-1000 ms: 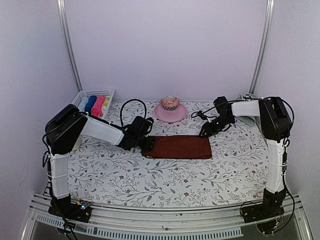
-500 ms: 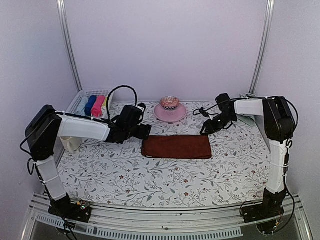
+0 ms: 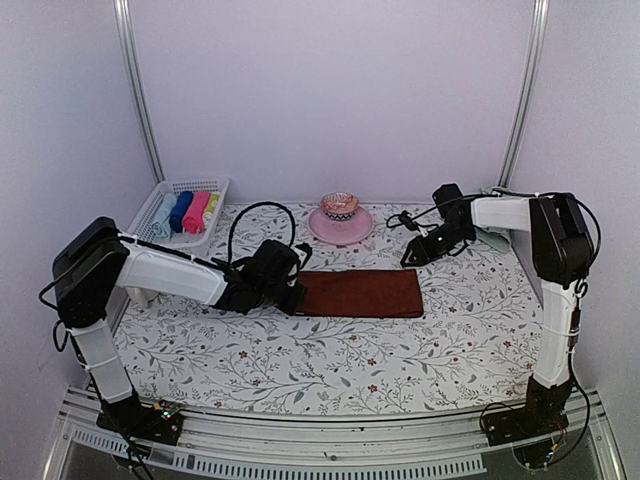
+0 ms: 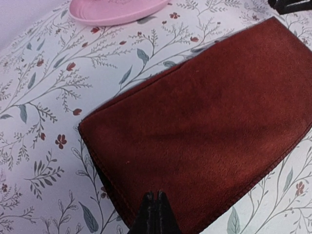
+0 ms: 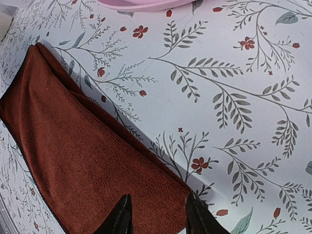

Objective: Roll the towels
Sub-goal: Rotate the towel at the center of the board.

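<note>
Rolling not yet begun: the dark red-brown towel (image 3: 362, 293) lies folded flat, my left gripper (image 4: 154, 209) closed at its left end, my right gripper (image 5: 156, 214) parted and empty over its right corner.

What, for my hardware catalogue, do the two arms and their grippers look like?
Both the left arm and right arm have white tubular links joined by bulky black joint housings, on black bases. Thin black cables run along them, one forming a loop near the left wrist. The left gripper and right gripper have slim black fingers tapering to tips. No markings are legible.
</note>
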`<state>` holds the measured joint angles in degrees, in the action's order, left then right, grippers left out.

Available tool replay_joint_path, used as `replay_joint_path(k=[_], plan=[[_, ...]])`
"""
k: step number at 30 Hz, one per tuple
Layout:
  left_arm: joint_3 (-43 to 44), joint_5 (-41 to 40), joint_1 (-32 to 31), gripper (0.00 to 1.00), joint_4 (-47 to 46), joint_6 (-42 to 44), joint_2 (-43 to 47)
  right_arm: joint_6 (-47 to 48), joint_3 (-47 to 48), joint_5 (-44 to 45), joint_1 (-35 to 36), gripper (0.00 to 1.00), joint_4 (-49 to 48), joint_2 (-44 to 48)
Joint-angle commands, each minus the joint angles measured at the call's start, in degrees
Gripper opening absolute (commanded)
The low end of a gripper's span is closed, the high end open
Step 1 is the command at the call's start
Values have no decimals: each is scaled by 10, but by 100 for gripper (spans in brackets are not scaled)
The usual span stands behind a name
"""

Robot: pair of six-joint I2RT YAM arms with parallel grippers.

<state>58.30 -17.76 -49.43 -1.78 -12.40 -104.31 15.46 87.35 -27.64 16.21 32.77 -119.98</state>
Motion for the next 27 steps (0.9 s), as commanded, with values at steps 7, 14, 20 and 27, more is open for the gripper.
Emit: replay_joint_path(k=[7, 14, 20, 27], plan=[[-58, 40, 3, 0, -7, -45, -26, -2, 1, -1, -3, 38, 10, -40], [-68, 24, 4, 0, -2, -59, -55, -1, 3, 17, -3, 38, 14, -47], [-67, -19, 3, 9, 9, -57, -46, 0, 7, 37, -3, 38, 18, -50], [-57, -39, 26, 22, 19, -38, -37, 13, 8, 80, -3, 48, 17, -16]])
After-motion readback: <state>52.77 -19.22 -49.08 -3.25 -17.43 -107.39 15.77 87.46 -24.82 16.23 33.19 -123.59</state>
